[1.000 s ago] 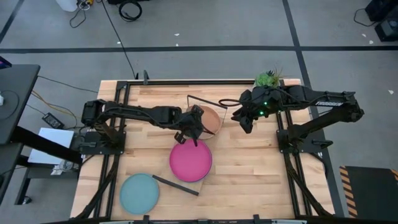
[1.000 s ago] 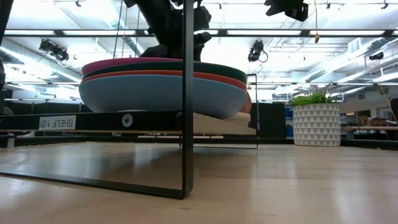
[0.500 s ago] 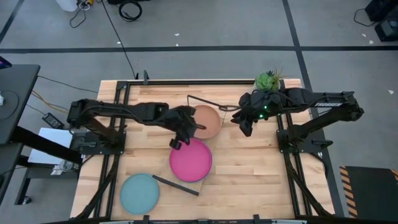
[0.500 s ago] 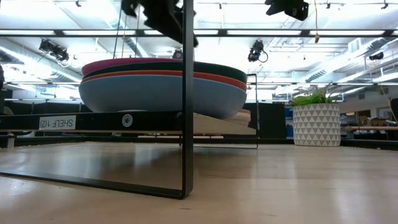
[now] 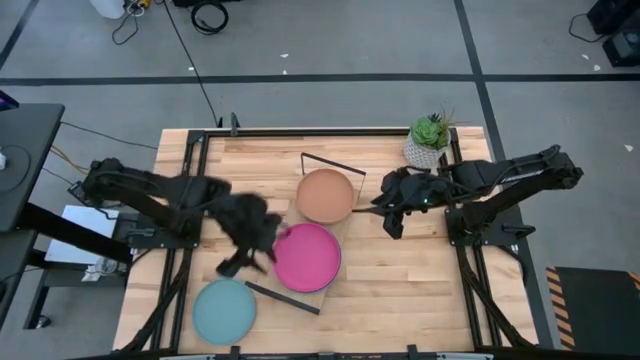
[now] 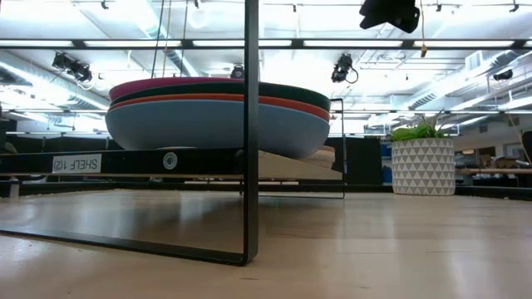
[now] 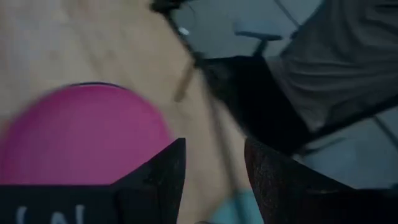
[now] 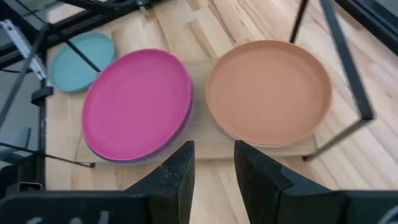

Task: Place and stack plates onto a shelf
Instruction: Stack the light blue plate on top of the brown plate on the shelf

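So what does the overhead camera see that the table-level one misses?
Only the high view shows the left gripper, both arms, the lone round light blue plate on the table and the tan-brown plate. Only the low view reveals that the magenta plate tops a stack of several. Both show the wire-framed wooden shelf and potted plant.

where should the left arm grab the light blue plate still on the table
Probably by the rim. The light blue plate lies flat and shallow on the table, so only its raised edge offers a pinch. Come from above at the edge nearest the left gripper; the shelf's black frame lies by that same edge.
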`<act>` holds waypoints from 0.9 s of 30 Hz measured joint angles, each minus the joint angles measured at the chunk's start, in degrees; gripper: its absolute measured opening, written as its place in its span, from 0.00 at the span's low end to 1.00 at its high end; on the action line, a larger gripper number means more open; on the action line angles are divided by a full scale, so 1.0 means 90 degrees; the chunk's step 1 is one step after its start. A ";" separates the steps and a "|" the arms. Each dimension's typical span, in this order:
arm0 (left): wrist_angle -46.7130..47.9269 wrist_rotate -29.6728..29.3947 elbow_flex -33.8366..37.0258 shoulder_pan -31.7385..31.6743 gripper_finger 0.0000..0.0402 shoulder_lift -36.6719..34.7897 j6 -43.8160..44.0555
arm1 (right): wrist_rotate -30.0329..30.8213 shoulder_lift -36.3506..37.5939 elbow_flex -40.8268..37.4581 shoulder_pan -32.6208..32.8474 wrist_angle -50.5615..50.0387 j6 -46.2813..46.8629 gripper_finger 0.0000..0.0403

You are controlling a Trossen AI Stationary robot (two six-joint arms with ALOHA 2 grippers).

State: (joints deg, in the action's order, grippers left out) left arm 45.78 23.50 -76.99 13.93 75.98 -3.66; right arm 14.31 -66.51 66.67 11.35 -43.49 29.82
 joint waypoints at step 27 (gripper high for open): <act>0.1585 -0.3376 0.2179 0.3919 0.32 0.0041 0.7505 | 0.0311 0.0002 -0.0361 0.0535 0.0882 -0.1173 0.29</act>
State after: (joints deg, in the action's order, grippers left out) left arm 60.05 -6.88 -57.38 49.20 76.35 63.88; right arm 17.10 -66.50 63.42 16.16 -35.55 19.27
